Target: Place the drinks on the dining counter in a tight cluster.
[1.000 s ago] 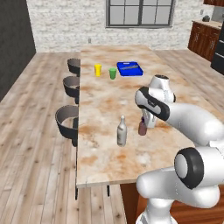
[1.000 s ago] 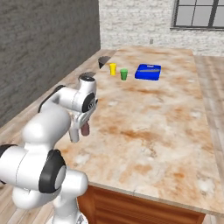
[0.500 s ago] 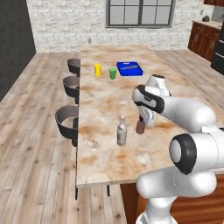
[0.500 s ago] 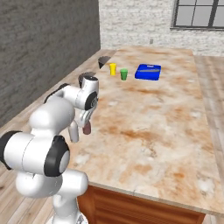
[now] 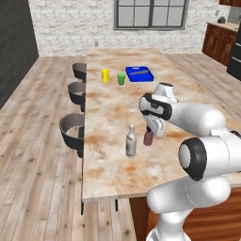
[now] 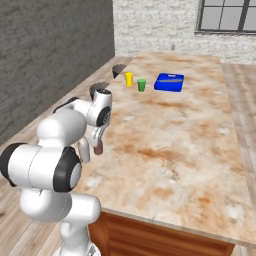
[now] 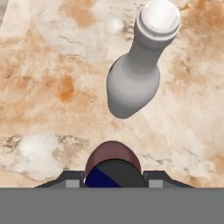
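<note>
A short dark-brown bottle (image 5: 148,137) hangs upright at the dining counter (image 5: 113,103), and my gripper (image 5: 151,128) is shut on its top. Whether its base touches the stone I cannot tell. A taller grey-beige bottle (image 5: 131,141) stands on the counter just to its left, a small gap between them. In the hand view the brown bottle (image 7: 113,164) sits between my gripper (image 7: 113,178) tips, and the grey bottle (image 7: 131,83) rises straight ahead. From the right base view the brown bottle (image 6: 99,147) hangs under my gripper (image 6: 97,137) near the counter's left edge.
A yellow cup (image 5: 105,75), a green cup (image 5: 121,78) and a blue tray (image 5: 140,73) stand at the far end of the counter. Dark round stools (image 5: 75,127) line its left side. Bare stone stretches to the right of the bottles.
My gripper has carried the brown bottle a little to the left, closer to the grey-beige bottle. The grey-beige bottle has stayed in place.
</note>
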{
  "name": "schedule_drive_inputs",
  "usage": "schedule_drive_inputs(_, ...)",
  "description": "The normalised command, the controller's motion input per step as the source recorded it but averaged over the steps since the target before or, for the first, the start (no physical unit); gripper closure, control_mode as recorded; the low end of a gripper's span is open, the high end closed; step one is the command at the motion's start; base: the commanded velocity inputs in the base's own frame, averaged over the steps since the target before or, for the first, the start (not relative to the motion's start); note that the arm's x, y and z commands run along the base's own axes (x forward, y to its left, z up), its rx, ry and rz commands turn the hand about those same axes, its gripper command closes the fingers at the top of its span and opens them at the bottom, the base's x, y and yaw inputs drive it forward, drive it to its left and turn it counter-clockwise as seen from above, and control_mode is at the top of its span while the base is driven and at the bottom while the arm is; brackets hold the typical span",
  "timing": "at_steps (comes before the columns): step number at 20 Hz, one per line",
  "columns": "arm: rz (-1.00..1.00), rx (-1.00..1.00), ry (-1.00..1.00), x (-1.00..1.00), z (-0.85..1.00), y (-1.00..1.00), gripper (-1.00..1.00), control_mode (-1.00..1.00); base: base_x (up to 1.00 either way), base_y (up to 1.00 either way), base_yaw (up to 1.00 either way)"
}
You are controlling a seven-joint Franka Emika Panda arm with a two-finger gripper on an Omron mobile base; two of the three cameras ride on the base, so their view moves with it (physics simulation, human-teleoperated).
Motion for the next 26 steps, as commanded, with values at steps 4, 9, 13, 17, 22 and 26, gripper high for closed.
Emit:
schedule_drive_inputs(4,0.0,0.0,0.0,0.01,-0.33,0.0,1.0,-1.0,0.0,0.0,0.0)
schedule_drive_inputs(9,0.0,0.0,0.0,0.0,-0.27,0.0,1.0,-1.0,0.0,0.0,0.0)
schedule_drive_inputs(13,0.0,0.0,0.0,0.0,-0.35,0.0,1.0,-1.0,0.0,0.0,0.0)
schedule_drive_inputs(17,0.0,0.0,0.0,0.0,-0.29,0.0,1.0,-1.0,0.0,0.0,0.0)
schedule_drive_inputs(22,0.0,0.0,0.0,0.0,-0.13,0.0,1.0,-1.0,0.0,0.0,0.0)
schedule_drive_inputs(26,0.0,0.0,0.0,0.0,0.0,0.0,1.0,-1.0,0.0,0.0,0.0)
